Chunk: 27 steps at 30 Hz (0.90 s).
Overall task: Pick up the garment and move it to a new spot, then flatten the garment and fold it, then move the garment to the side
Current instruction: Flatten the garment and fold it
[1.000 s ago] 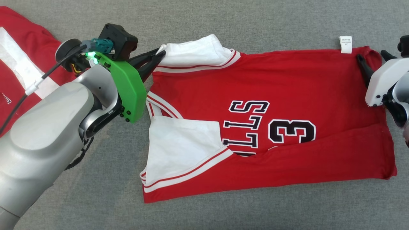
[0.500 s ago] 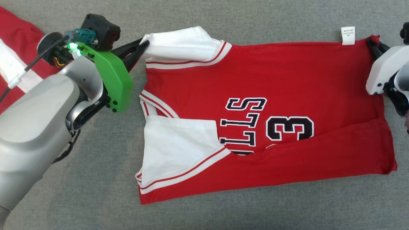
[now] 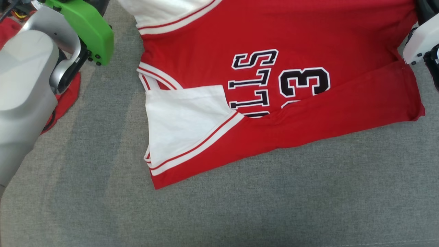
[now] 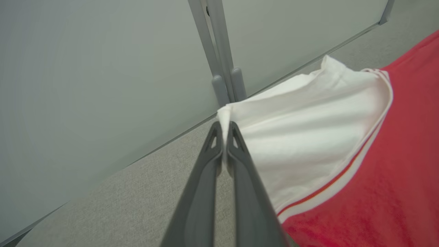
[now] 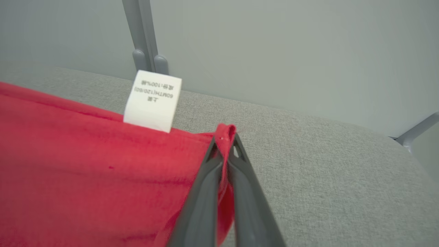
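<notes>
Clamps the jersey [image 3: 205,44] stretched between them, left tool [image 4: 224,127] pinching its white sleeve [image 4: 308,120], right tool [image 5: 225,140] pinching a red hem corner [image 5: 227,132], near side folded over on the bench [image 3: 240,212]; leaves, likely, further folding, then moving aside.

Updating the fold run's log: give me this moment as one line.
left pincer: shut on jersey, white sleeve | right pincer: shut on jersey, red hem corner | near edge: folded over | surface: grey fabric

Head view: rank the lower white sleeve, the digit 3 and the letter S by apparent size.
1. lower white sleeve
2. digit 3
3. letter S
All belong to one jersey, similarly far, so the order is safe.
</notes>
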### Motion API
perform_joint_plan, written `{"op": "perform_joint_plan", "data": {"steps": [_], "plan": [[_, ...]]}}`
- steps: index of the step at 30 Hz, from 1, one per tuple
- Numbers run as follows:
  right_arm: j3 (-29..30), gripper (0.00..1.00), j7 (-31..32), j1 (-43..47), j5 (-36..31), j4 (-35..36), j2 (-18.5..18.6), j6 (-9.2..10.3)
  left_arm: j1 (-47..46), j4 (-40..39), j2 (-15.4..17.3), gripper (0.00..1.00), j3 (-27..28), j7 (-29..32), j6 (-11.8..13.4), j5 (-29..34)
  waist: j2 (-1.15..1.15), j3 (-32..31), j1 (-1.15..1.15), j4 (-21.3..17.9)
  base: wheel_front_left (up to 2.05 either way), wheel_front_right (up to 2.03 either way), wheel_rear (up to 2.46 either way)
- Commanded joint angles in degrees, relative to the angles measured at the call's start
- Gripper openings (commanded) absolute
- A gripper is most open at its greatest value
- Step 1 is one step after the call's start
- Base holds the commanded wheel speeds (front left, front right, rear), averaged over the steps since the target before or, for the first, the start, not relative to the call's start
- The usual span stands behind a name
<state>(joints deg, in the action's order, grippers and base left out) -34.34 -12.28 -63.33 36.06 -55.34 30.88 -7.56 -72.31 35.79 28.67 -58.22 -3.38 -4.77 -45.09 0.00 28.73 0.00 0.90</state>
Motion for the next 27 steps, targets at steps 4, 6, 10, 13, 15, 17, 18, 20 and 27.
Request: {"op": "perform_joint_plan", "data": {"steps": [4,6,10,13,15,17,18,20,27], "plan": [[-0.41,0.0,-1.78,-1.77,-1.54,-1.87,-0.04,0.15,-2.55,4.15,-1.77,0.0,0.22,-5.85,0.94,2.61,0.0,0.92,0.0,-0.1,0.0,0.0,0.0],[-0.51,0.0,-2.31,-1.72,-1.99,-2.12,-0.23,0.15,-2.75,5.89,-2.83,0.0,-0.12,-6.88,0.3,2.81,0.0,0.92,0.0,0.11,0.0,0.0,0.0],[0.2,0.0,-2.9,-0.43,-2.28,-1.31,0.12,0.15,-2.26,8.16,-3.97,0.0,-1.55,-7.97,-0.73,3.5,0.0,0.36,0.0,0.5,0.0,0.0,0.0],[0.96,0.0,-2.92,1.87,-1.95,1.82,0.77,0.14,-0.82,8.65,-4.2,0.0,-2.45,-8.54,-1.49,3.16,0.0,-0.99,0.0,0.88,0.0,0.0,0.0],[1.32,0.0,-2.94,4.08,-1.81,3.75,1.47,0.14,0.1,8.24,-3.73,0.0,-2.83,-8.97,-1.78,2.68,0.0,-2.18,0.0,1.07,0.0,0.0,0.0],[1.38,0.0,-2.94,6.43,-1.3,5.37,1.96,0.14,1.27,7.18,-2.93,0.0,-3.23,-9.51,-2.04,2.35,0.0,-3.59,0.0,1.21,0.0,0.0,0.0],[0.98,0.0,-2.94,8.02,-0.91,6.18,2.16,0.14,2.26,6.27,-2.41,0.0,-3.64,-9.81,-2.09,2.65,0.0,-4.57,0.0,1.32,0.0,0.0,0.0],[0.65,0.0,-2.93,10.13,0.01,7.46,2.96,0.14,4.42,4.14,-1.59,0.0,-4.04,-10.17,-2.13,2.53,0.0,-5.96,0.0,1.49,0.0,0.0,0.0],[-2.07,0.0,-2.93,17.42,4.44,10.61,6.35,0.14,12.63,-6.47,2.96,0.0,-6.25,-8.21,-0.21,1.57,0.0,-10.32,0.0,2.4,0.0,0.0,0.0]]}}
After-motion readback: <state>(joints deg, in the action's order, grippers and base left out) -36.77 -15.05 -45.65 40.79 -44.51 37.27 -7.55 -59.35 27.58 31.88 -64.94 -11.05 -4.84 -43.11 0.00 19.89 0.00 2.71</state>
